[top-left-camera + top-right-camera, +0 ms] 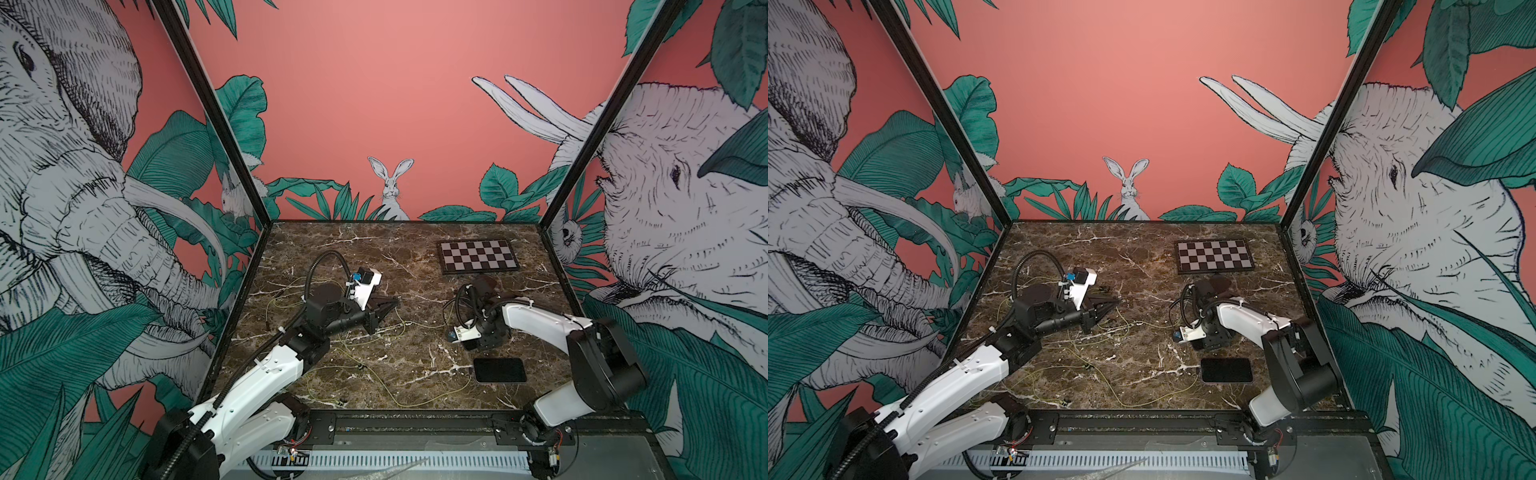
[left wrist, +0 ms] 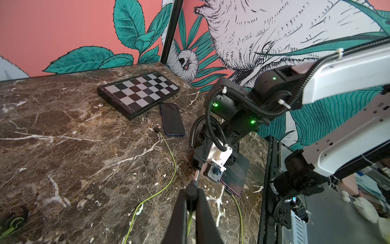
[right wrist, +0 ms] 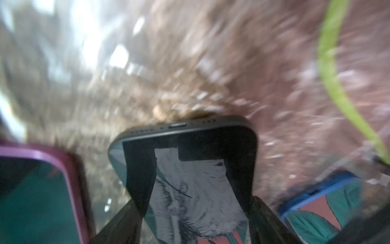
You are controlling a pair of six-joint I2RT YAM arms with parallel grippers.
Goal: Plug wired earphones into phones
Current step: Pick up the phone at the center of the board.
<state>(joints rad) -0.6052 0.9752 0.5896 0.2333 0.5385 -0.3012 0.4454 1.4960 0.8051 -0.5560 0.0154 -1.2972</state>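
Black glossy smartphone (image 3: 190, 135) sat clamped in my right end effector (image 3: 196, 211), port bare. My left end effector (image 2: 191, 193), pressed together, pinched the small plug (image 2: 196, 176) of a thin yellow-green earphone cord (image 2: 189, 220), aimed toward three o'clock. I judged only the purple phone plugged yet.

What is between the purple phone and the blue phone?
A black phone, held by the right gripper, is between them; the right wrist view shows it.
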